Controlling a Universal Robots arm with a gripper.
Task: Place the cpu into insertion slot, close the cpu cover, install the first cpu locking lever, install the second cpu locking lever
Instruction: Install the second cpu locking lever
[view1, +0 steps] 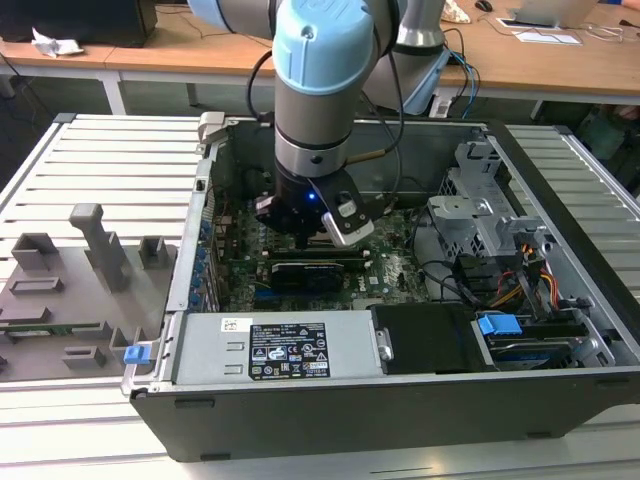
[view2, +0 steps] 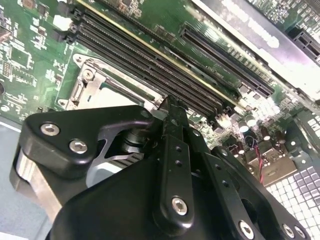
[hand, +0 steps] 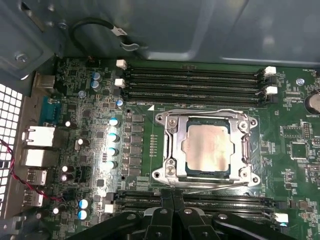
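One robot arm (view1: 320, 90) reaches down into an open computer case (view1: 350, 390) that lies on a slatted metal table (view1: 100, 170). Its gripper (view1: 318, 238) hangs low over the green circuit board (view1: 390, 265), near the middle of the case. In the first wrist view the cpu (hand: 208, 148) sits flat inside the insertion slot (hand: 186, 150), with its dull silver top facing up. The cpu cover (hand: 172, 140) lies closed around the chip, so the chip shows through the square hole in the middle. A thin silver locking lever (hand: 210, 186) runs along the side of the slot closest to the gripper. The black fingers (hand: 172, 212) sit side by side just beside that lever, and their tips look pressed together with nothing held between them. In the second wrist view the gripper (view2: 172, 107) comes to one narrow tip right at the edge of the cover (view2: 95, 87), next to the long black memory slots (view2: 150, 65). Whether the tip touches the lever cannot be told. More memory slots (hand: 195, 82) lie on the far side of the slot in the first wrist view. On the exterior view's left, some grey plastic holders (view1: 70, 280) stand on the table outside the case.
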